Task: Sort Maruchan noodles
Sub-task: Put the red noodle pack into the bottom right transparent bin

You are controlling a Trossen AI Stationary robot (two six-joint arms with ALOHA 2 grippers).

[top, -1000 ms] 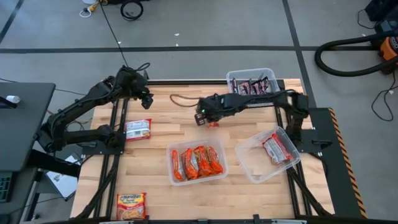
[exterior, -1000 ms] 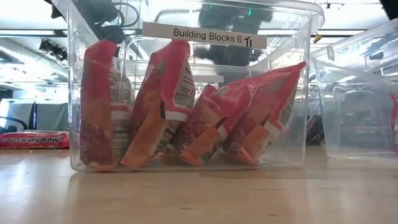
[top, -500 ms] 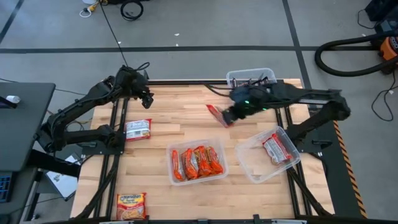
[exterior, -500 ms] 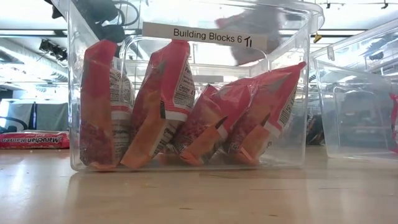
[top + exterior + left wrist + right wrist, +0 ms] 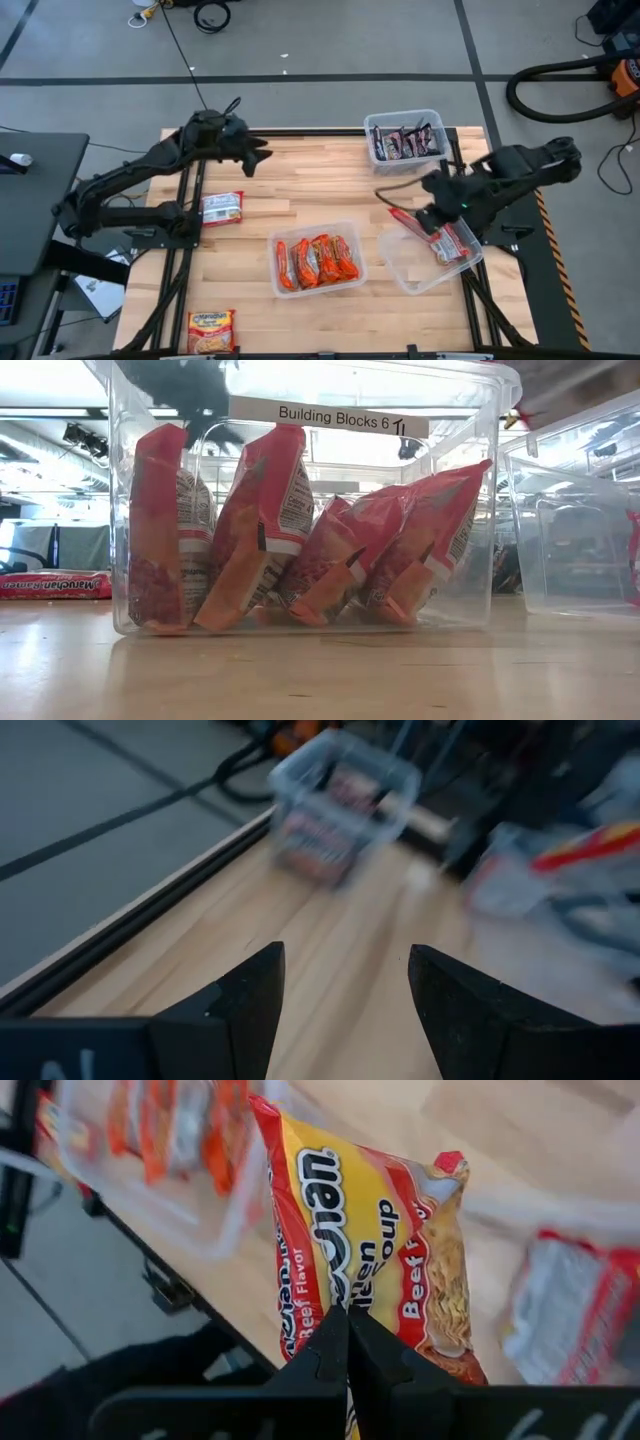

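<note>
Right gripper (image 5: 428, 218) pinches one beef packet (image 5: 375, 1250); one packet (image 5: 447, 240) beneath it, four (image 5: 316, 260) beside; left gripper (image 5: 345, 990) gapes

Left wrist view: far bin (image 5: 340, 805) of dark packets smeared by motion; wrapper print unreadable. Red streak (image 5: 590, 845) at the edge, identity not determinable. Right wrist view: beef-flavour packet (image 5: 375, 1250) cut off below by the closed fingers (image 5: 320, 1365); brand lettering partly folded away. Low view: side bin (image 5: 575, 520) cropped by the frame edge; contents barely visible. High view: labels on the maroon packets (image 5: 405, 142) too small to read.
</note>
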